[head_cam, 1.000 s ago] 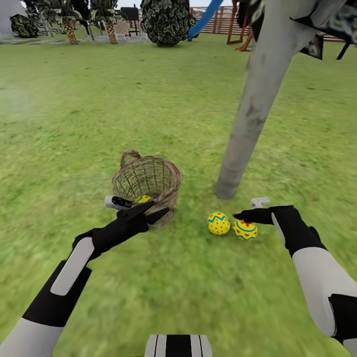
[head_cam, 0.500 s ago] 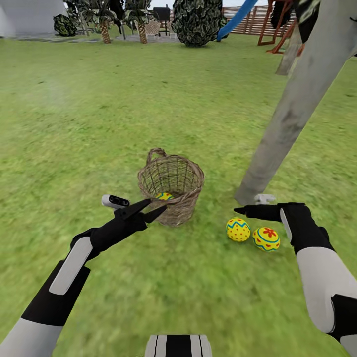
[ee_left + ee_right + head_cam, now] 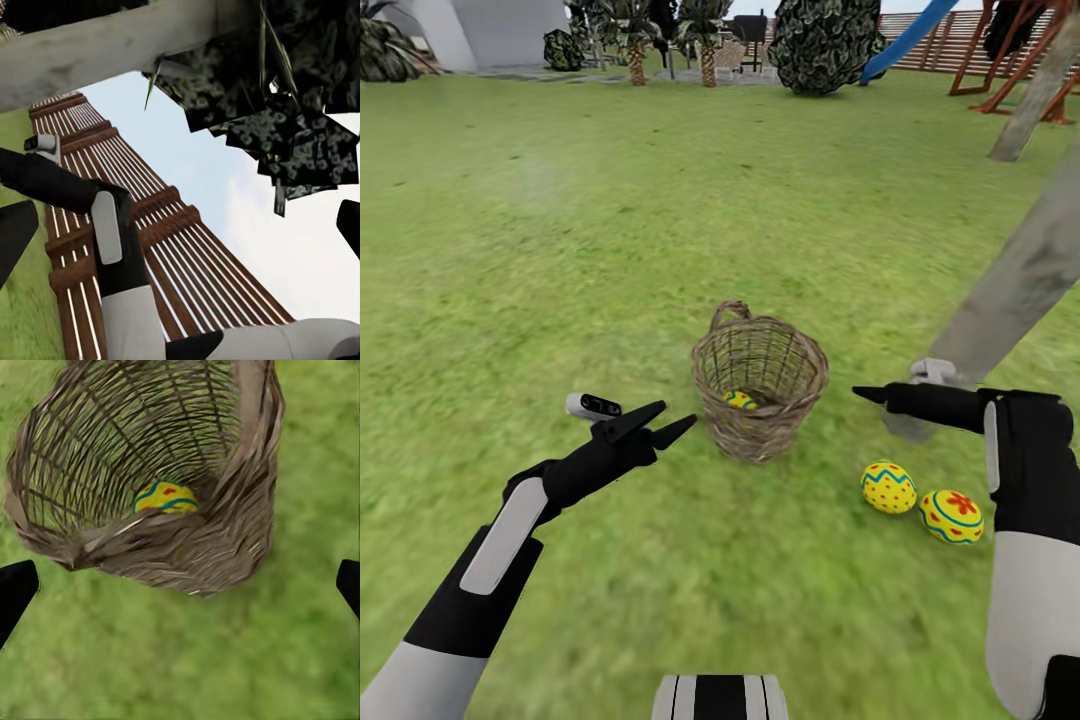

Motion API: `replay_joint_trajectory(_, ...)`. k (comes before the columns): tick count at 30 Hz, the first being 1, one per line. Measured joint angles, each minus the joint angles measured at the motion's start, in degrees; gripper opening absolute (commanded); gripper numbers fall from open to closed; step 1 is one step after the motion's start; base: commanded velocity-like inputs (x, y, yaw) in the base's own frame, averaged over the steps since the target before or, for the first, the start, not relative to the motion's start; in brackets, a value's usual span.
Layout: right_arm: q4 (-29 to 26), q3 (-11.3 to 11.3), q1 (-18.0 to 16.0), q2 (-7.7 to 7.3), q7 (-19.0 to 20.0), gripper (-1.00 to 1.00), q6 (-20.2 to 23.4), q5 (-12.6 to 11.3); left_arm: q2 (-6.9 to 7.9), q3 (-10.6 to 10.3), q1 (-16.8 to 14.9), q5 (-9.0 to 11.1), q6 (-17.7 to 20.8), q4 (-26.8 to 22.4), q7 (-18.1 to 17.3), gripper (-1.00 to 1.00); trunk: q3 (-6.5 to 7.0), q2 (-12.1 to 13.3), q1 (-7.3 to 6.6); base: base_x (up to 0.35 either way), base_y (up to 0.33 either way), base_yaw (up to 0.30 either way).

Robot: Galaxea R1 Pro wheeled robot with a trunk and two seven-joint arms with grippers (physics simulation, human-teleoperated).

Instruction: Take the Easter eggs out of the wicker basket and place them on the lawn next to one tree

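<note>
Now wicker basket (image 3: 760,378) sits farther right; camera panned left.

My left arm reaches forward and a little inward from the lower left of the head view, forearm white with a grey panel, wrist and hand black. My left gripper (image 3: 668,421) is held level with its two fingers spread apart, nothing between them. My right arm rises along the right edge, bent sharply at the wrist so my right gripper (image 3: 865,394) points sideways across my front. In the right wrist view its black fingertips (image 3: 16,591) sit wide apart, empty.
</note>
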Motion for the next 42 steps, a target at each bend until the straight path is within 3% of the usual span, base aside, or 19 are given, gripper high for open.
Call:
replay_joint_trajectory(9,-1.04,0.16,-0.13,-0.02,-0.27,1.00,0.13,0.15,-0.07,-0.06,0.00,0.00,-0.04,0.09,0.03,1.00,0.00,0.00,-0.01,0.238,0.196,0.294)
replay_joint_trajectory(13,-1.00,0.56,-0.14,1.51,-0.88,1.00,0.11,0.92,-0.05,0.01,0.00,0.00,-0.04,0.02,0.00,1.00,0.00,0.00,-0.01,0.287,0.161,0.281)
replay_joint_trajectory(18,-0.73,2.32,-0.13,2.24,-7.41,1.00,0.05,2.14,0.00,0.00,-0.02,0.00,-0.04,0.04,-0.07,1.00,0.00,0.00,-0.01,0.310,0.123,0.060)
replay_joint_trajectory(23,-0.74,6.40,-0.13,2.56,-15.35,1.00,0.11,2.39,0.00,-0.08,-0.02,-0.01,-0.04,0.07,-0.07,1.00,0.00,0.00,-0.01,0.315,0.116,0.005)
replay_joint_trajectory(28,-0.65,6.88,-0.11,2.50,-16.23,1.00,0.24,2.40,0.00,-0.08,-0.02,0.00,-0.04,0.13,-0.01,1.00,0.00,0.00,0.01,0.199,0.068,0.000)
replay_joint_trajectory(34,0.14,6.91,0.12,2.72,-16.71,1.00,0.32,9.17,0.00,-0.09,-0.02,-0.16,-0.04,0.19,0.00,1.00,0.00,0.00,0.02,0.032,0.022,0.000)
replay_joint_trajectory(42,-0.03,6.87,2.80,2.85,-16.60,1.00,0.30,9.88,-0.07,-0.09,-0.03,-0.16,-0.03,0.17,0.02,1.00,0.18,0.00,0.00,0.195,0.195,-0.086)
